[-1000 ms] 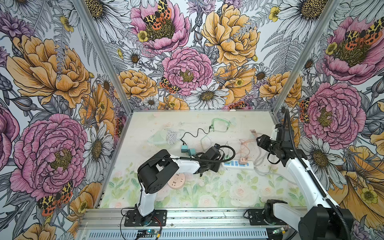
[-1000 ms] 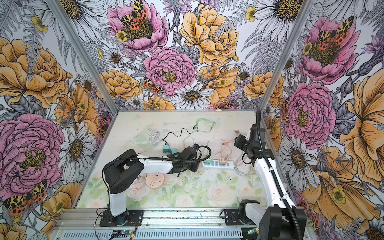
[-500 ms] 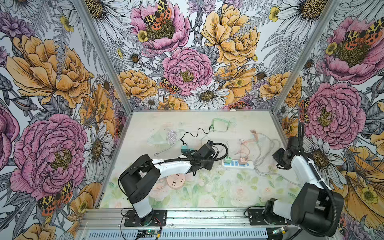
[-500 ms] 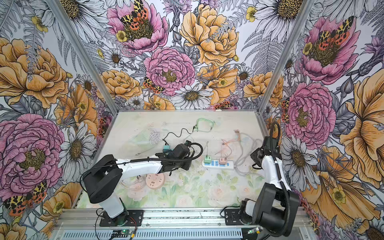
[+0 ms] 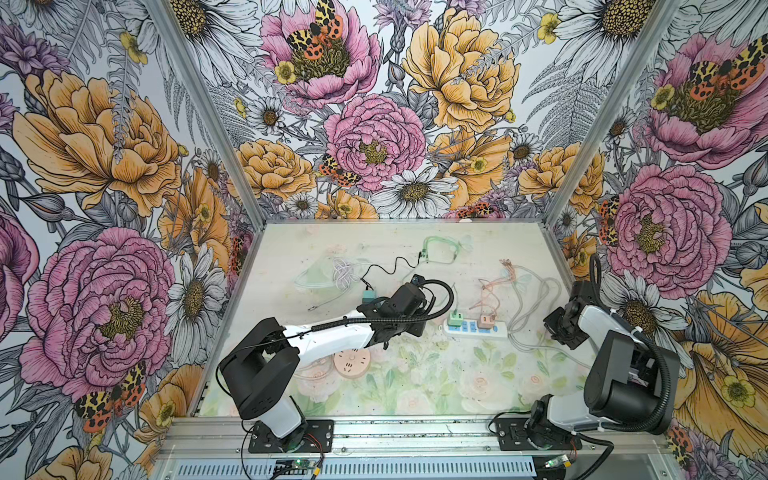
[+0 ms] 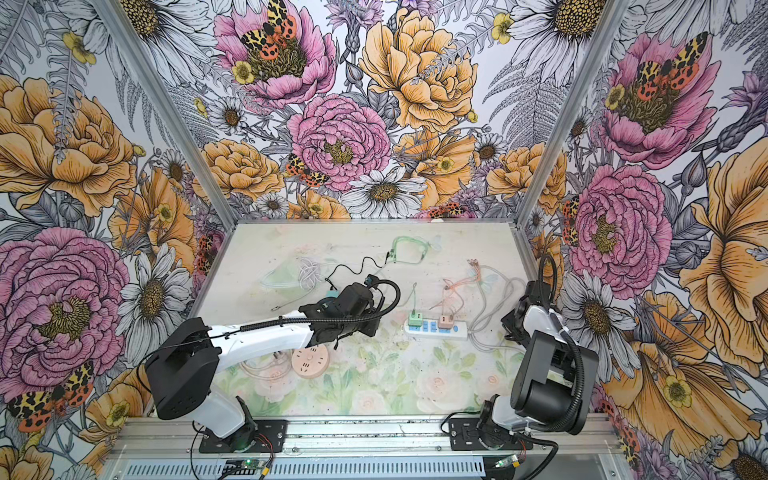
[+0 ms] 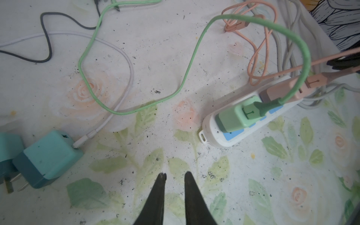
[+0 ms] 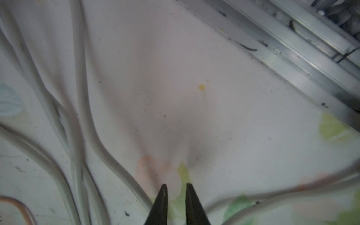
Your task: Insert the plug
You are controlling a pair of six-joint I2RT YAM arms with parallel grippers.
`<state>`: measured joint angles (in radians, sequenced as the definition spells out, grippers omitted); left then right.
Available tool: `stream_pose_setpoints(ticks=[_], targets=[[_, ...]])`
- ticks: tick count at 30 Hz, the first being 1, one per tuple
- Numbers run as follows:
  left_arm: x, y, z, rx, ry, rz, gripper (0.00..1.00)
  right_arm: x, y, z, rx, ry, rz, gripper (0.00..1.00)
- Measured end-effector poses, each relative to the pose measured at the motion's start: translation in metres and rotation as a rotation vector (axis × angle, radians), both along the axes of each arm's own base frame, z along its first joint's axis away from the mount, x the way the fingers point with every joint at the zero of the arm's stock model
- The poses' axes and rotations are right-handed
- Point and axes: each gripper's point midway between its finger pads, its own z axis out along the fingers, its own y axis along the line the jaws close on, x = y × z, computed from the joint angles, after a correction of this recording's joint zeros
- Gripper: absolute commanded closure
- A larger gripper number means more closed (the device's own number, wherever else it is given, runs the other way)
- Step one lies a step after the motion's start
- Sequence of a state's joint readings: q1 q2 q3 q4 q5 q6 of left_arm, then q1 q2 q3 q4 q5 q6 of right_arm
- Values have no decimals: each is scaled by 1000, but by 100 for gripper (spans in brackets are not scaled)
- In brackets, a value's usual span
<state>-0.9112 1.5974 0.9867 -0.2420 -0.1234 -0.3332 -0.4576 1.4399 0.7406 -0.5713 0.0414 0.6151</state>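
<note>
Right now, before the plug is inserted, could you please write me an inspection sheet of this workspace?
Surface: table with a pale flower print, dotted with dark specks.
Job's things: white power strip holds a green adapter and a pink adapter; teal adapter lies unplugged, prongs bare.
Clutter: round pink socket, partly under the left arm.
Grippers: left gripper and right gripper are both empty, jaws slightly apart, above the table.
Cables: green cable, pink cable, grey cable, black cable and white cable lie loose; green crosses white.
Surroundings: flowered walls; metal rail at the front.
</note>
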Motion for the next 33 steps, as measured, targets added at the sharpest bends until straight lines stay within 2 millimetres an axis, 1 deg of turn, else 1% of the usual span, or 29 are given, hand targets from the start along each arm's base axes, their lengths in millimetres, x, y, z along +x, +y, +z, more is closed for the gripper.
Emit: stream_pose_setpoints(ticks=[3, 7, 12, 16, 22, 27, 33], targets=[[-1, 1, -2, 6, 5, 0, 80, -2, -3, -3, -15, 15, -5, 75], [-2, 2, -4, 10, 8, -1, 80, -7, -1, -13, -10, 41, -3, 75], [-3, 4, -8, 16, 12, -1, 80, -2, 3, -13, -6, 28, 17, 76], [-7, 9, -7, 16, 13, -1, 80, 5, 17, -12, 4, 18, 66, 78], [-12, 15, 3, -6, -5, 0, 80, 17, 43, -12, 47, -5, 149, 82], [-17, 22, 5, -11, -9, 0, 80, 29, 58, -12, 65, -17, 198, 86], [-18, 31, 6, -18, -15, 12, 80, 41, 74, -12, 88, -31, 231, 87]])
